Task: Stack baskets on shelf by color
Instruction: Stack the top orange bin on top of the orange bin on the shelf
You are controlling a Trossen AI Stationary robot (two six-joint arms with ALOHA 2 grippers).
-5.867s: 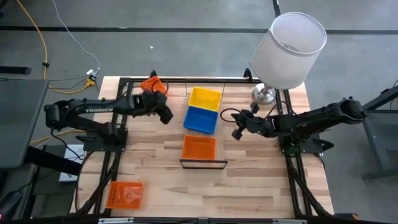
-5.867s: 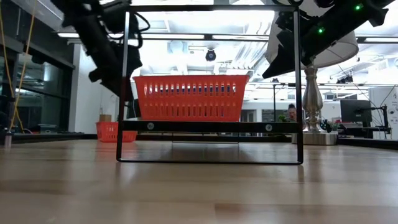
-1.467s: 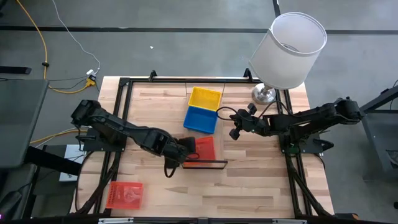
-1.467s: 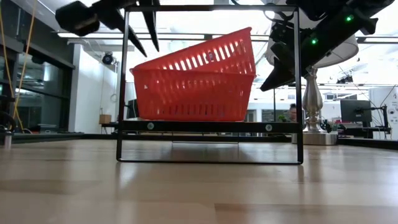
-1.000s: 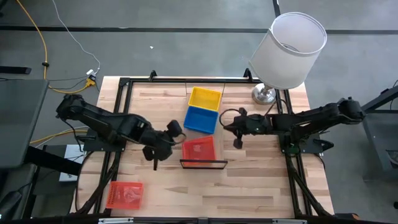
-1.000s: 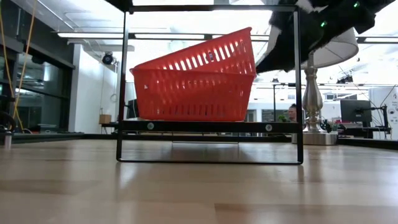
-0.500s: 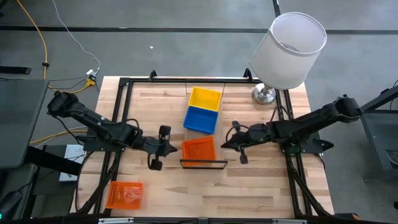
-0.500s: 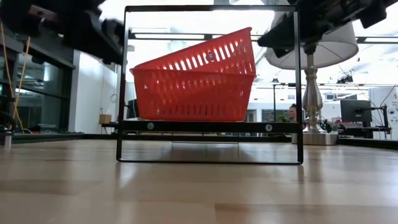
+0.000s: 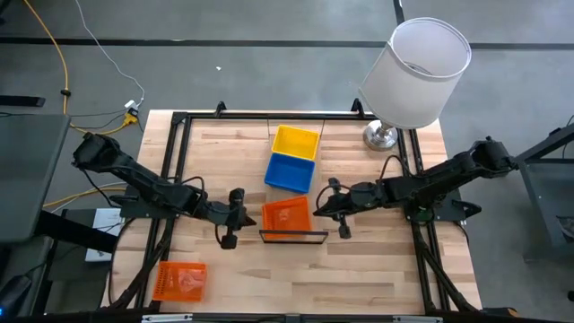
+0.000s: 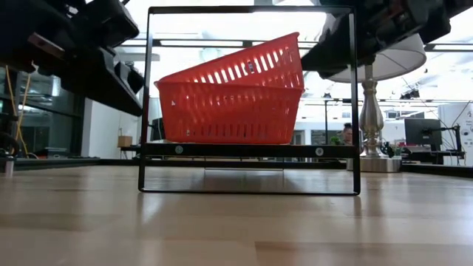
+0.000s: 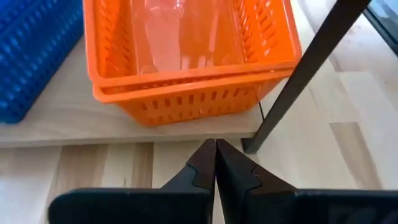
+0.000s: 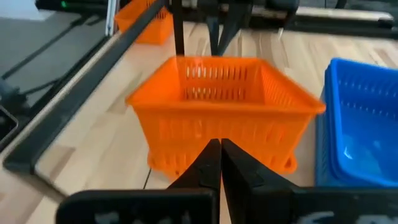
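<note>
Two red baskets (image 10: 229, 100) sit nested at the near end of the shelf (image 10: 244, 150). The upper one is tilted, with its right side raised. Behind them on the plank stand a blue basket (image 9: 289, 170) and a yellow basket (image 9: 294, 142). My left gripper (image 9: 252, 215) is shut, slanting down, just left of the red pair, and points at it. My right gripper (image 9: 317, 208) is shut and points at the pair's right wall (image 12: 224, 124) from the right. A further red basket (image 9: 179, 280) lies on the table at the near left. My left gripper's tips (image 11: 216, 146) stop short of the red baskets and touch nothing. My right gripper's shut tips (image 12: 220, 148) stand level by the raised right side of the upper red basket; whether they touch it I cannot tell.
The shelf's thin black rail (image 10: 251, 10) frames the near end, with posts on both sides of the red baskets. A lamp with a white shade (image 9: 421, 72) stands at the far right corner. Black frame bars (image 9: 170, 179) run along the table's left and right sides.
My right gripper has moved toward the near edge and down, toward the right side of the red baskets. My left gripper has come toward the near edge and slants down beside their left side. A second red basket now sits in the one on the shelf, tilted.
</note>
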